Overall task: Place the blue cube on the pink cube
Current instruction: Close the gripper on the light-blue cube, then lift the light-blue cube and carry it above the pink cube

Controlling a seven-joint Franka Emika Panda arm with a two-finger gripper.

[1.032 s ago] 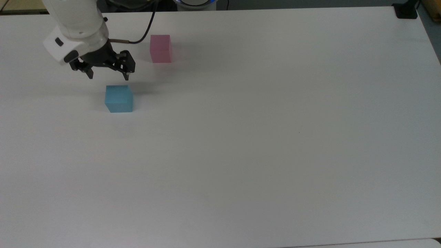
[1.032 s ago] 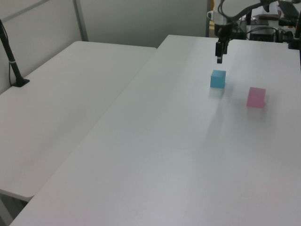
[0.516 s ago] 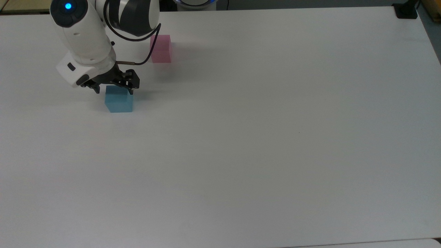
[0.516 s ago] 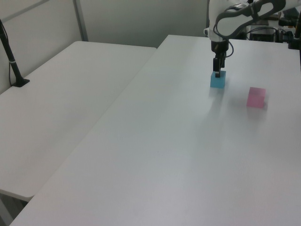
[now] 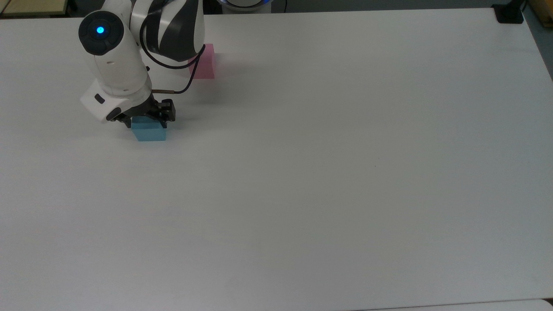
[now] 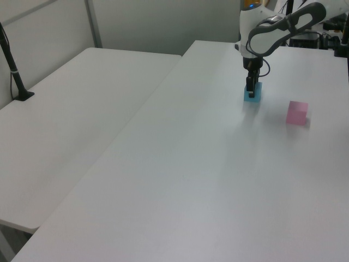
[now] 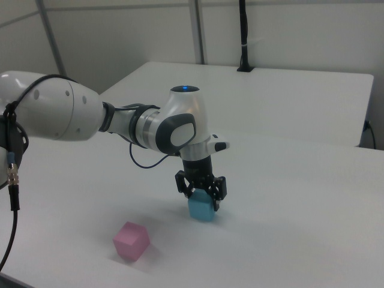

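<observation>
The light blue cube (image 5: 149, 131) (image 6: 252, 97) (image 7: 201, 210) rests on the white table (image 5: 345, 172), near the top view's left. My gripper (image 5: 147, 123) (image 6: 250, 93) (image 7: 202, 201) is lowered over it and open, with one black finger (image 7: 219, 195) on each side of the cube's upper part. The fingers stand a little apart from the cube's faces in the right view. The pink cube (image 5: 207, 67) (image 6: 297, 112) (image 7: 131, 240) sits on the table apart from it, farther back in the top view, partly behind my arm and its cable.
A second white table (image 6: 71, 109) adjoins on the left view's left and carries a black post (image 6: 13, 71) (image 7: 243, 36). A black clamp (image 5: 510, 15) sits at the top view's far right corner. My arm's white links (image 5: 116, 65) lean over the table's back left.
My gripper has come down from above and behind the blue cube, and its open fingers now straddle it. Neither cube has moved.
</observation>
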